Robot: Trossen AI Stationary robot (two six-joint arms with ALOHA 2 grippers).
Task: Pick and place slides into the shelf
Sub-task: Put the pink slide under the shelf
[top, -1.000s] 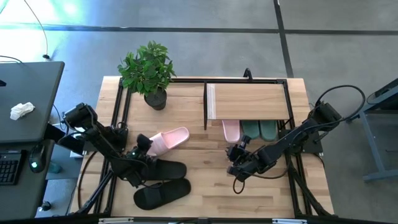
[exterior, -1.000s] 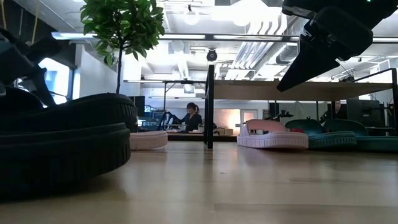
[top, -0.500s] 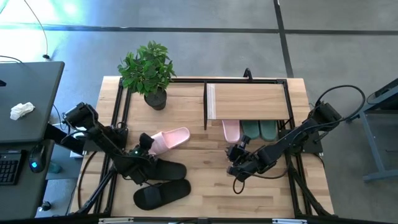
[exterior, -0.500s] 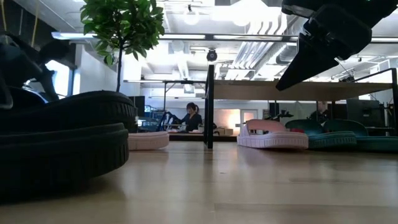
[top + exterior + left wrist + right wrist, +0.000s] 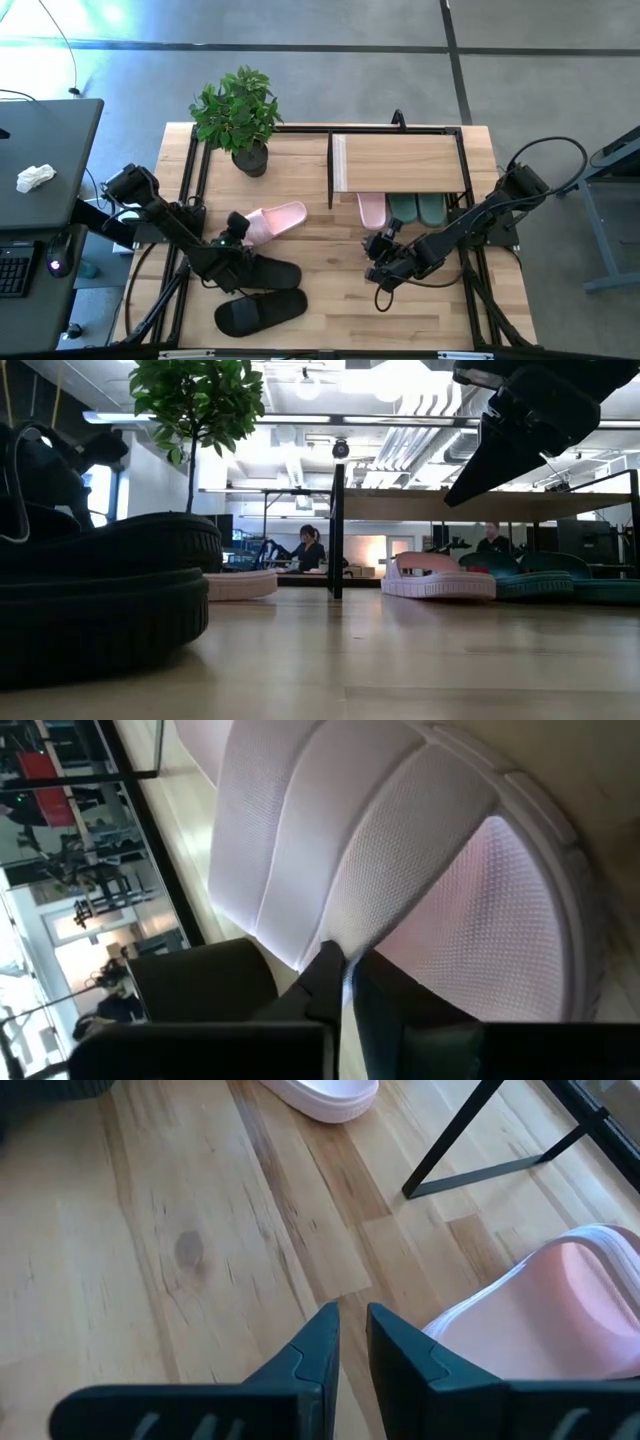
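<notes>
Here we see open plank between the two arms on the wooden table [image 5: 330, 290]. The left gripper [image 5: 232, 232] sits at the toe of the loose pink slide [image 5: 272, 222], its fingers [image 5: 335, 982] pressed together against the strap's edge; whether it grips the strap we cannot tell. Two black slides [image 5: 262, 292] lie just beside it, filling the low view's near left. The right gripper [image 5: 377, 258] hangs above bare wood in front of the shelf [image 5: 400, 162], fingers [image 5: 315, 1350] nearly together, holding nothing. Under the shelf's plank a pink slide [image 5: 372, 208] and two green slides [image 5: 417, 208] stand side by side, partly covered from above. A potted plant [image 5: 240, 115] stands at the back left. Beyond the table a person [image 5: 308, 547] sits in the room.
</notes>
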